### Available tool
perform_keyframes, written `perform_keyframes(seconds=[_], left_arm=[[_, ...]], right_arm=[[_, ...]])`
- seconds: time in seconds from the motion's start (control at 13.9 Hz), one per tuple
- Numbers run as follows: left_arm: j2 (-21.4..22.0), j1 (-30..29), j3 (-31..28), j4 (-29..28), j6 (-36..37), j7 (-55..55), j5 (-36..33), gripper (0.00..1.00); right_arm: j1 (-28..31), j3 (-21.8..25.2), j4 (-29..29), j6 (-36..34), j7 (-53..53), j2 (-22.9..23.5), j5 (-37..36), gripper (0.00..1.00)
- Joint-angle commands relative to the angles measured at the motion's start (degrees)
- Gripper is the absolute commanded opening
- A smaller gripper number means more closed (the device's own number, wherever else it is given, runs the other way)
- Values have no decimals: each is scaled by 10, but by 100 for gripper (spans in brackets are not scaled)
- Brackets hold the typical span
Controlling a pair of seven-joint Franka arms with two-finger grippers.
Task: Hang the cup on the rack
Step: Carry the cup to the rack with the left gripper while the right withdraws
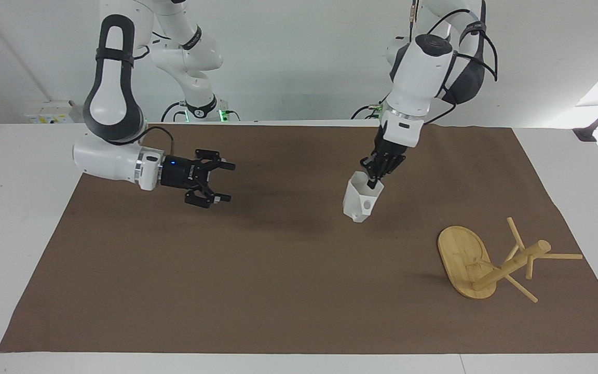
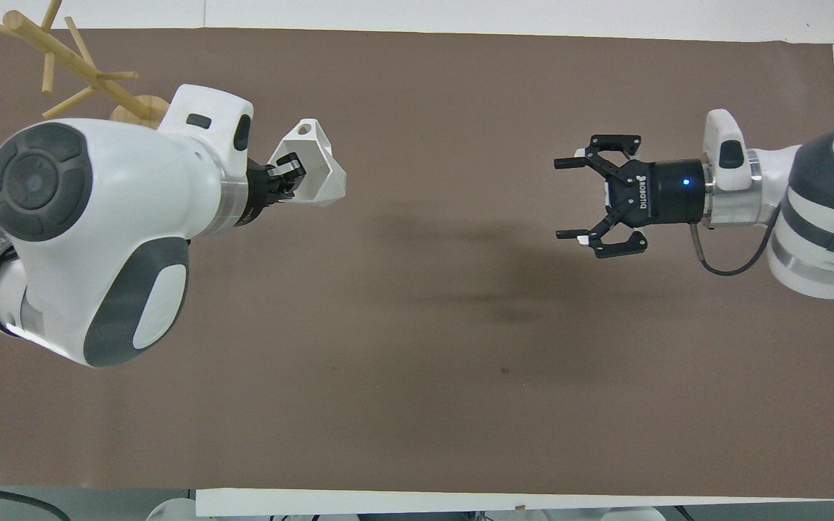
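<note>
Two arms work over a bench (image 1: 29, 156) covered by a brown mat (image 1: 278, 280). The left gripper (image 1: 373, 183) is clamped on the cup (image 1: 361, 201), its fingertips pinching the rim wall from above, one finger inside the mouth. The cup hangs in the air over the mat, clear of the surface, a little tilted, with its mouth up and its narrow bottom down; a round hole shows in the handle on the side toward the rack. In the overhead view the same cup (image 2: 312, 163) sticks out past the left gripper (image 2: 288, 176), its faceted white body plain against the brown. The rack (image 1: 491, 262) stands upright on the mat at the left arm's end of the bench, farther from the robots than the cup. Its oval base (image 1: 462, 259) lies flat on the mat, and its post (image 1: 514, 265) rises from the base with thin pegs sticking out around the top. Cup and rack are well apart. The right gripper (image 1: 223, 182) hovers over the mat toward the right arm's end of the bench, pointing sideways toward the cup, with its fingers spread wide and nothing between them; the overhead view shows the right gripper (image 2: 569, 200) the same way, both fingertips far apart.
</note>
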State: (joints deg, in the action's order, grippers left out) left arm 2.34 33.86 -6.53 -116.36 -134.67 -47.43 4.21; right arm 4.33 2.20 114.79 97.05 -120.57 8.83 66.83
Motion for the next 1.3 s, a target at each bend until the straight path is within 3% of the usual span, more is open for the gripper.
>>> perform_keyframes(seconds=[0.0,0.14,0.36,0.65,0.79,1.08,1.23], left_arm=[[63,-52,6,-142,-173,45,-3,0],[68,-77,6,-188,-275,48,-2,0],[39,-91,6,-209,-385,47,20,0],[9,-119,6,-192,-389,47,23,0],[-8,-124,7,-176,-389,47,74,0],[-50,-148,8,-135,-388,50,89,0],[-75,-157,8,-109,-387,52,90,0]], right_arm=[[35,-9,-46,-20,2,10,-102,100],[38,-8,-72,-12,18,11,-188,100],[33,-9,-126,-16,145,8,-306,100],[29,-9,-184,-41,334,6,-424,100],[26,-11,-228,-55,408,5,-495,100],[9,-13,-242,-80,605,-16,-557,100],[3,-12,-278,-118,706,-23,-570,100]])
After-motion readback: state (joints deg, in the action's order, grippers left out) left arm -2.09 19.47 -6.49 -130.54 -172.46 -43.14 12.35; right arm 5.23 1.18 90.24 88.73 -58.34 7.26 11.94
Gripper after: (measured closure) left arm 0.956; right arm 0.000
